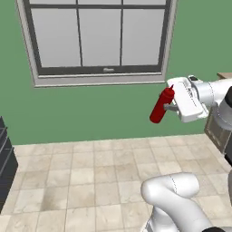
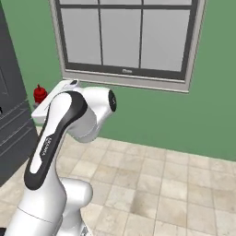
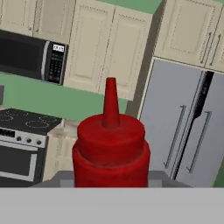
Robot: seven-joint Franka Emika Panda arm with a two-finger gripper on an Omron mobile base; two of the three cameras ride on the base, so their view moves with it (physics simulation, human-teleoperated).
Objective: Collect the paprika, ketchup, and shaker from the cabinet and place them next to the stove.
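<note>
Carrying the ketchup (image 1: 160,106) toward the stove (image 3: 22,124) is judged to be the step in hand. The slim red bottle is clamped between the fingers of the gripper (image 1: 171,108), which are drawn in narrow on its body; it is held in the air in front of the green wall, below the corner of the window (image 1: 97,38), and is tilted with its nozzle up and toward the hand. In the right base view just the red top of the bottle is seen past the white arm. From the hand camera the bottle stands close in the foreground, nozzle upright, and beyond it the black cooktop with its white rings and steel front is seen well apart, at the left, under a microwave (image 3: 33,57). A strip of pale desk (image 3: 65,130) lies just beside the cooktop's right edge, between it and the tall grey fridge (image 3: 188,127).

The ketchup is thus taken as collected but not yet set down; nothing can be told of the paprika or the shaker. For the next move, the base and arm would need to be brought nearer the stove, the bottle kept upright, lowered onto the desk strip beside the cooktop, and only then released
</note>
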